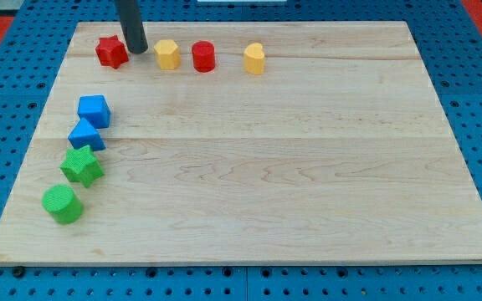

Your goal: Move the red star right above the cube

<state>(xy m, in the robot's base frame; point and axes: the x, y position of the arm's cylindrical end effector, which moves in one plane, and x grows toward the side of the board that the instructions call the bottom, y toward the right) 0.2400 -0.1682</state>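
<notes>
The red star lies near the board's top left. My tip stands just to its right, close to touching it, between the star and a yellow hexagon block. The blue cube sits below the star, toward the left edge. A second blue block, of unclear shape, lies just below the cube.
A red cylinder and a yellow heart-like block continue the top row to the right. A green star and a green cylinder lie below the blue blocks. The wooden board rests on a blue pegboard.
</notes>
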